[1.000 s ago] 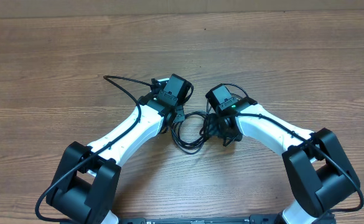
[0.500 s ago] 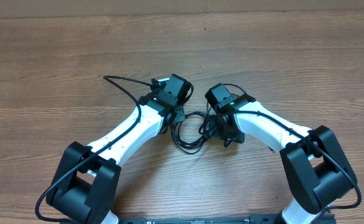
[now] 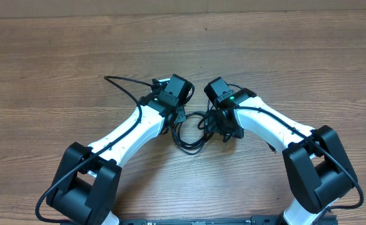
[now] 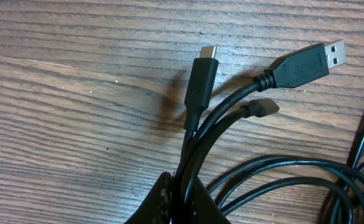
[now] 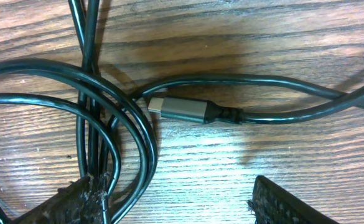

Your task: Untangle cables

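The cables (image 3: 192, 131) lie as a black looped bundle on the wood between my two arms. My left gripper (image 4: 185, 202) is shut on a few strands of the cables (image 4: 197, 149). Beyond it, a USB-C plug (image 4: 201, 81), a USB-A plug (image 4: 303, 65) and a smaller plug (image 4: 262, 107) fan out over the table. My right gripper (image 5: 185, 202) is open and low over the table. Its left finger (image 5: 82, 199) rests on loops of the cables (image 5: 138, 130), and its right finger (image 5: 287, 205) stands apart on bare wood. A grey plug (image 5: 182, 110) lies ahead of it.
A thicker black wire (image 3: 123, 84) arcs out from the left arm toward the far left. The wooden table (image 3: 295, 50) stretches away behind both wrists. The arm bases (image 3: 82, 181) (image 3: 320, 169) stand at the near edge.
My right gripper has opened wider and risen slightly over the loops. The left gripper has kept its hold and place.
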`<state>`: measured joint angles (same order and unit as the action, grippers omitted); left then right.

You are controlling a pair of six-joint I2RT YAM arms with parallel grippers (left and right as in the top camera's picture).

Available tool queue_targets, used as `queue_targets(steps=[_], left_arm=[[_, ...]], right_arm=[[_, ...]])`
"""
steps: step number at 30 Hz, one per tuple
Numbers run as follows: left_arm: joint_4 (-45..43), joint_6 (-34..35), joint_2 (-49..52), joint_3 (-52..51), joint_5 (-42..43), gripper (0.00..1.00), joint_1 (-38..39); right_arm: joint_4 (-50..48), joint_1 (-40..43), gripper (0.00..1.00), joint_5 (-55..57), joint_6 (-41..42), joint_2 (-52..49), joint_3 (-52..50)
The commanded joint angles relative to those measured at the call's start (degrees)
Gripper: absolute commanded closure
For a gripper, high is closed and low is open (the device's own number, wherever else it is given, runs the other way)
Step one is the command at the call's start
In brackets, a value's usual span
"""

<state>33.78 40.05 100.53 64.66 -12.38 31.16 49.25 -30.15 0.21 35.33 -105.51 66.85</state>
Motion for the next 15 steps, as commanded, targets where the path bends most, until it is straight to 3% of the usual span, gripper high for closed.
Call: queue_targets(steps=[1,15], left_arm=[[-0.2,-0.63,0.09,0.15,0.0,0.91,0.26],[-0.2,-0.66,0.09,0.15,-0.02,0.92,0.26]], right_arm=[[-0.55,0.0,0.24,-0.26,-0.02,-0.37,1.36],[-3.45,0.02,0.25,3.61,-0.04,-0.37,-1.29]])
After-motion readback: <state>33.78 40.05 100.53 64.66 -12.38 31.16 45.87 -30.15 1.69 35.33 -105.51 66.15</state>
